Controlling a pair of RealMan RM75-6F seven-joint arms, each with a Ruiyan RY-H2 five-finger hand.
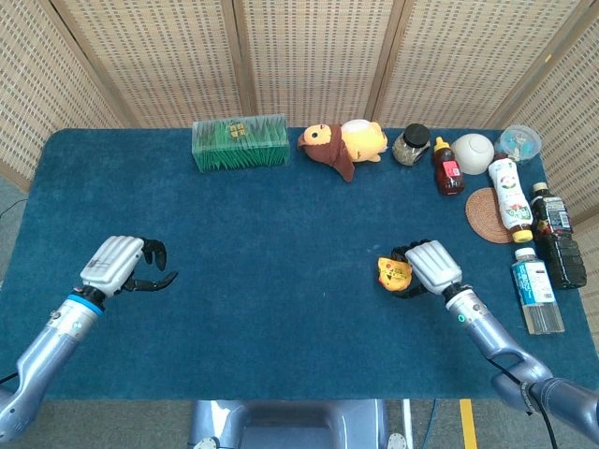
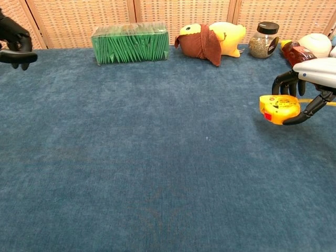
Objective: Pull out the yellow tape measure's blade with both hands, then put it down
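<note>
Both differ: right hand (image 1: 430, 268) grips rounded yellow tape measure (image 2: 279, 106); left hand (image 1: 120, 265) (apparently) empty, fingers apart.

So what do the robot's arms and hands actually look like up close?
Both arms are smooth silver-grey metal tubes. The left arm has a bright blue ring at the wrist; the right arm shows a small green light near its wrist. Each hand, left hand and right hand, has a ridged silver-white back and black fingers.

Probably a lab: blue-carpeted table (image 1: 281, 224) of assorted props, wicker screens (image 1: 309, 56) behind.
</note>
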